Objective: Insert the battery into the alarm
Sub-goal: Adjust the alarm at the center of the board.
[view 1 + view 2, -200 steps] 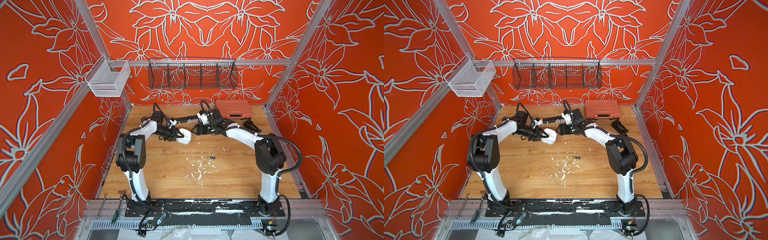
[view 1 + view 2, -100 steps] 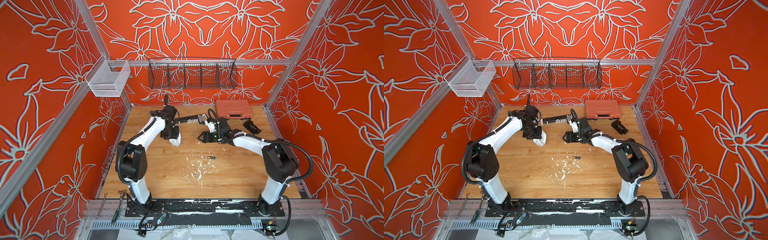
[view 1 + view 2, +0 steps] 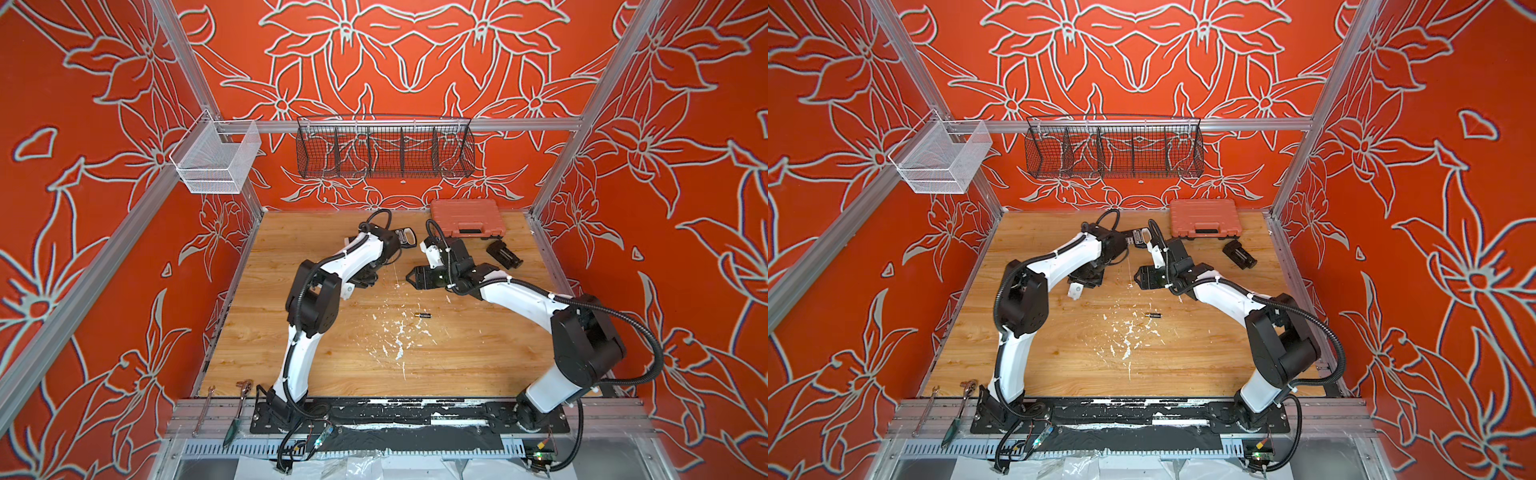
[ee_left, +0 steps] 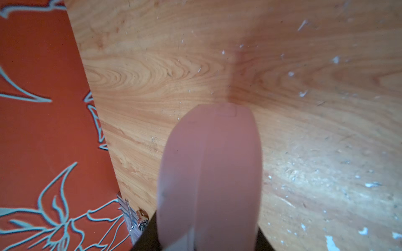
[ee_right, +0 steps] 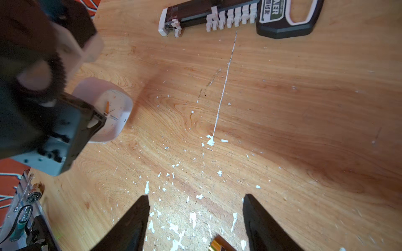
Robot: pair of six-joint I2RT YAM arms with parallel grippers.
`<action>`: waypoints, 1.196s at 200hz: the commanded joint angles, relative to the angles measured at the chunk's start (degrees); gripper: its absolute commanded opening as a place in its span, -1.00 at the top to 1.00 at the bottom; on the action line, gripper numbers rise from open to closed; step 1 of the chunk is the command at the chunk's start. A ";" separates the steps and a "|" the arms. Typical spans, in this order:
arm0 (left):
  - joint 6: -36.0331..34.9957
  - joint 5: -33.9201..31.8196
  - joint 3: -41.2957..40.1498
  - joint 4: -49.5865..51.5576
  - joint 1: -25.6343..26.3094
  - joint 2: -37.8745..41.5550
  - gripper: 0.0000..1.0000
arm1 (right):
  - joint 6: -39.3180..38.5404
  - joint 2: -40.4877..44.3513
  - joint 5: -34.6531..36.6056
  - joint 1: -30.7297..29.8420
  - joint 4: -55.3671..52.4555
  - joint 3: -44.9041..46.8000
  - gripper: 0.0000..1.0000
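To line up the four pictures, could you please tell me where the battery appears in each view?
In a top view: the battery lies mid-table beside the white flecks.
In a top view: same spot, beside those flecks.
Left wrist: not in it.
Right wrist: cut by the frame edge, between the open right gripper's fingers.
Shared landmark: the white flecks.

Orange case near black ribbed block; black wire basket above.

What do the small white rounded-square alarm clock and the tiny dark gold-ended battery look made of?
The white rounded-square alarm clock looks like moulded plastic: a smooth, matte shell with soft rounded corners. The tiny dark gold-ended battery is probably metal, perhaps under a dark wrap: its gold end glints.
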State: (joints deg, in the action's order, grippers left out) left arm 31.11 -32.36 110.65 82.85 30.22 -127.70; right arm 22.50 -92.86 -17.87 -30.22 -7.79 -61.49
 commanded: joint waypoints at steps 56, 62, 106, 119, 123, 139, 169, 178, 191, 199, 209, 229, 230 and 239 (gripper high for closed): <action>9.84 -6.35 11.62 15.50 4.01 -11.74 0.48 | -0.46 -0.39 -0.12 0.42 -1.22 1.11 -0.41; 10.53 -6.30 13.06 16.77 4.13 -12.74 0.48 | -0.32 -0.56 -0.29 0.48 -1.01 1.11 -0.41; 10.98 -2.50 17.88 17.96 6.13 -16.37 0.18 | 1.29 -0.55 -0.16 0.42 1.26 2.90 -0.41; 10.17 -1.57 19.75 17.96 6.68 -17.36 -0.08 | 1.48 -0.04 0.42 0.42 2.01 3.76 -0.42; 9.99 -1.34 20.10 17.96 6.77 -17.67 -0.17 | 1.48 0.12 0.51 0.49 2.31 4.05 -0.43; 9.28 -0.09 21.43 18.05 6.96 -18.59 -0.32 | 1.23 0.86 0.76 0.52 3.04 4.95 -0.43; 7.74 1.21 24.48 18.05 7.22 -18.33 -0.55 | 1.08 1.65 0.64 0.60 3.84 6.13 -0.45; 7.24 1.87 25.60 17.96 7.31 -17.99 -0.65 | 1.08 1.78 0.71 0.66 4.02 6.61 -0.45; 6.29 3.16 27.48 17.73 7.31 -17.47 -0.71 | 1.15 2.05 1.54 0.61 4.19 7.38 -0.46; 5.19 3.95 28.45 17.25 7.39 -17.03 -0.73 | 1.05 2.08 2.06 0.61 4.08 7.69 -0.46; 4.05 4.68 30.15 17.00 7.49 -16.64 -0.81 | 0.84 2.06 2.67 0.67 3.66 7.88 -0.47; 1.25 7.60 32.42 15.48 7.49 -15.10 -0.94 | 0.46 2.45 4.34 0.62 2.93 8.47 -0.49; 1.20 7.76 32.43 15.36 7.49 -14.98 -0.94 | 0.40 2.48 4.38 0.61 2.81 8.48 -0.49; -0.48 9.16 32.10 13.79 7.49 -13.54 -0.96 | 0.26 2.94 4.75 0.67 2.39 8.66 -0.49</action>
State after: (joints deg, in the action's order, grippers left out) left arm 34.26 -27.09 140.33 92.09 36.45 -146.10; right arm 23.42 -89.95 -14.81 -29.19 -1.72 -55.18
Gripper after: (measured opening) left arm 0.964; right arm 0.744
